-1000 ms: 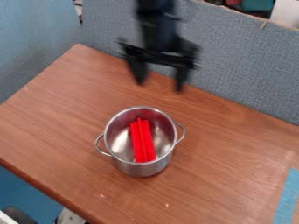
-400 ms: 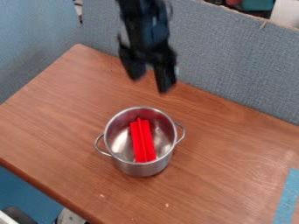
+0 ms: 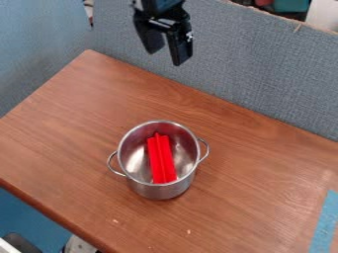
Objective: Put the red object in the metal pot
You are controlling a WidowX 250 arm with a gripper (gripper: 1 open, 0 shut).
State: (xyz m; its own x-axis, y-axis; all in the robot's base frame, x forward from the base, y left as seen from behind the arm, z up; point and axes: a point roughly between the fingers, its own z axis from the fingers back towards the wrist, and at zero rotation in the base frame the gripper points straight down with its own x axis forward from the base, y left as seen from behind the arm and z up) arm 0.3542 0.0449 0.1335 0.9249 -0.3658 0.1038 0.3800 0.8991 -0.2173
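The red object (image 3: pixel 160 158), a bright red bar, lies inside the metal pot (image 3: pixel 133 148), resting on its bottom and pointing toward and away from the camera. The shiny round pot with two small side handles stands on the wooden table near its front middle. My gripper (image 3: pixel 166 44) hangs high at the top of the view, over the table's far edge and well apart from the pot. Its two dark fingers (image 3: pixel 179 46) point down and stand open with nothing between them.
The brown wooden table (image 3: pixel 79 109) has a grey-blue fabric partition (image 3: pixel 264 69) behind it. The table's front edge drops off to a blue floor area (image 3: pixel 20 212).
The gripper has moved up and away toward the back of the scene and rolled about its axis, so the fingers look closer together. Pot and red bar have stayed in place.
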